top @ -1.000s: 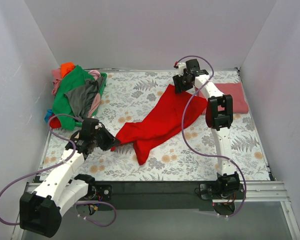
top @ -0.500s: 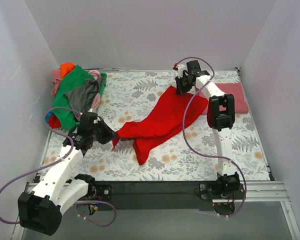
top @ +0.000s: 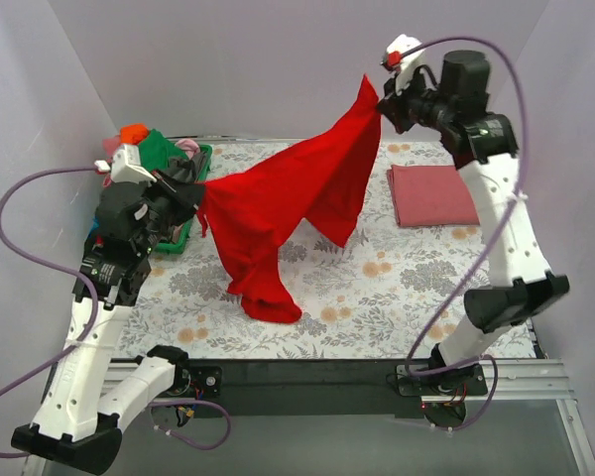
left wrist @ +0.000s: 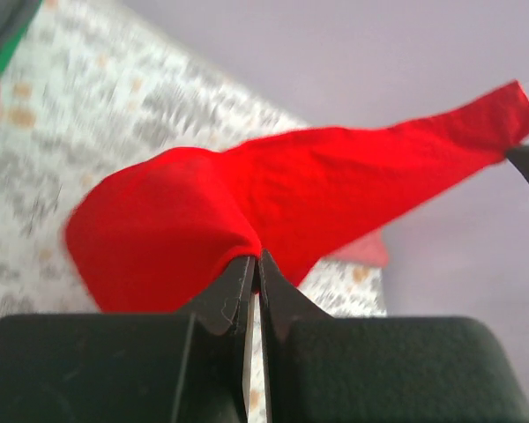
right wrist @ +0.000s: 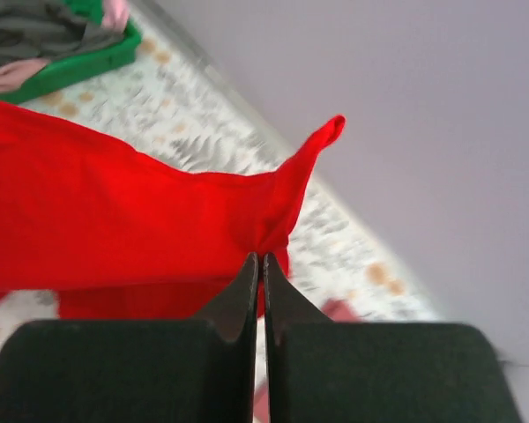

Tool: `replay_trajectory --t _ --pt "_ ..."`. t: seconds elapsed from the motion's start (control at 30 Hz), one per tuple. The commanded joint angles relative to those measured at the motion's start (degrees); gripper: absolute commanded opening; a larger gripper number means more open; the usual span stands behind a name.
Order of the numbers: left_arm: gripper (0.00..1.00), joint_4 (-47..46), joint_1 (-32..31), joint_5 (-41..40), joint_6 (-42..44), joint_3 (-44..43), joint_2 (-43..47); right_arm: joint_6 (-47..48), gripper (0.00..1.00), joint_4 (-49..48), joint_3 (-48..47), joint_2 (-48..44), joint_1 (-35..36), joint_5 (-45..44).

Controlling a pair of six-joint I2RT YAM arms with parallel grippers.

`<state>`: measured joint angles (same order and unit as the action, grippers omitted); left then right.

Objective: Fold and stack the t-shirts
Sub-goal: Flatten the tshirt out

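A large bright red t-shirt [top: 288,198] hangs stretched in the air between both arms, its lower end still draped on the table cloth. My left gripper [top: 200,195] is shut on its left edge; in the left wrist view the red cloth [left wrist: 247,203] bunches at the closed fingertips [left wrist: 257,257]. High at the back, my right gripper [top: 380,104] is shut on the shirt's upper corner, the cloth [right wrist: 115,220] pinched at its tips [right wrist: 263,257]. A folded rose-red t-shirt [top: 434,194] lies flat at the right. A heap of green, grey, pink and orange t-shirts [top: 159,159] sits at the back left.
The floral table cloth [top: 397,288] covers the table. The heap of shirts lies in a green bin [top: 174,238] at the left, partly hidden by the left arm. Pale walls close in the left, back and right sides.
Both arms have risen and lifted the red t-shirt off the table, spreading it between them. The right gripper closed on the shirt's corner and swung up and rightward.
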<state>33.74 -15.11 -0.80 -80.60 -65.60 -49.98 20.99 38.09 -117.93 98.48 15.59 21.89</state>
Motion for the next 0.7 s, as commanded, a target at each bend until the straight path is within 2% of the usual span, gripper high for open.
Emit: replay_trajectory --t 0.0,0.13,0.3,0.4,0.67 --pt "0.0 -7.44 0.26 -2.89 3.95 -7.51 1.2 8.43 0.01 0.76 -5.19 -8.2 0.49 -6.06" --pt "0.0 -12.89 0.17 -1.49 4.92 -14.27 1.81 13.28 0.01 -0.9 -9.42 -15.93 0.49 -11.77" --pt "0.0 -22.11 0.17 4.65 4.49 -15.25 6.54 12.58 0.01 -7.13 -9.42 -27.08 0.49 -14.94" --pt "0.0 -25.9 0.17 7.38 3.87 -16.57 7.96 11.97 0.01 -8.37 -10.3 -30.61 0.32 -17.75" --pt "0.0 -28.29 0.26 8.89 4.31 -23.69 2.26 14.16 0.01 -11.8 -9.6 -30.72 -1.27 -24.88"
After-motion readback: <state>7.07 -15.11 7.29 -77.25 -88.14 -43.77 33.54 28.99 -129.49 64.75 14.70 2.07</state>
